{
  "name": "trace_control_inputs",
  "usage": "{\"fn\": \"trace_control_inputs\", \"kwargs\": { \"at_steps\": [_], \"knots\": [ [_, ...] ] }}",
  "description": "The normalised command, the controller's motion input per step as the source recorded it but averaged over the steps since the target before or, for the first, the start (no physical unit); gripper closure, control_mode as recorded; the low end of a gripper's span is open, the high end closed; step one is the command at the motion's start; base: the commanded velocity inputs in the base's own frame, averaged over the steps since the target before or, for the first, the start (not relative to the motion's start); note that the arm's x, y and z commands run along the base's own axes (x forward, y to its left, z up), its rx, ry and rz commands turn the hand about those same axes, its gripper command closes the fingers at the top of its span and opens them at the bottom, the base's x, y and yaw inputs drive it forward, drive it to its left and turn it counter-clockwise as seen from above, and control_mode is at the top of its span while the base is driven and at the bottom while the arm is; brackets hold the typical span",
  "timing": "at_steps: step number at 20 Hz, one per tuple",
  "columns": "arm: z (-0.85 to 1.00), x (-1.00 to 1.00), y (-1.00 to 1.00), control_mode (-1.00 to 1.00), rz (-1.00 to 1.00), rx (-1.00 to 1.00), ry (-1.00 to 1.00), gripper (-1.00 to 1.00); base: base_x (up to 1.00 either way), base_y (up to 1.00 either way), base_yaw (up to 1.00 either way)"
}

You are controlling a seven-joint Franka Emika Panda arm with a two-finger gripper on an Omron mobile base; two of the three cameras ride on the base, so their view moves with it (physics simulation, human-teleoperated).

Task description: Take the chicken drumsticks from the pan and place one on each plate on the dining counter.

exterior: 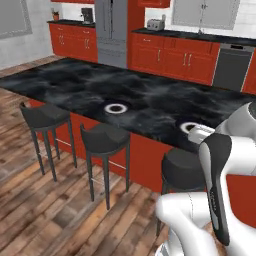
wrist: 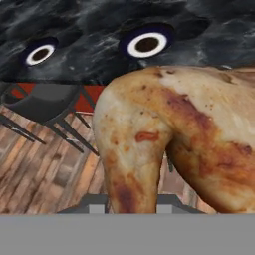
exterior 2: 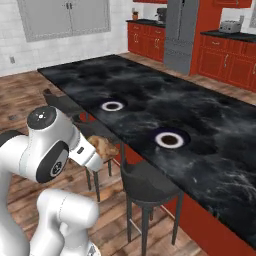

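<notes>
Drumstick (wrist: 149,144) pinched in hand (exterior 2: 102,148), seemingly short of dining counter (exterior 2: 210,115).

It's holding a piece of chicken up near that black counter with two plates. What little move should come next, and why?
Probably carry the chicken drumstick, clamped in the gripper, forward over the nearer plate. It hangs short of the dining counter, above the stools.

Wood plank floor (exterior: 30,200), red cabinets (exterior: 170,55), black stools (exterior: 104,139).
</notes>
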Motion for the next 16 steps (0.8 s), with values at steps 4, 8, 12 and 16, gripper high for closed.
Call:
{"fn": "trace_control_inputs", "kwargs": {
  "at_steps": [4,8,12,16],
  "knots": [
    [0.0,0.0,0.0,1.0,0.0,0.0,0.0,1.0,0.69,1.0,-0.44],
    [0.0,0.0,0.0,1.0,0.0,0.0,0.0,1.0,0.77,0.93,-0.32],
    [0.0,0.0,0.0,1.0,0.0,0.0,0.0,1.0,0.81,0.76,-0.19],
    [0.0,0.0,0.0,1.0,0.0,0.0,0.0,1.0,0.86,0.46,-0.12]
  ]
}}
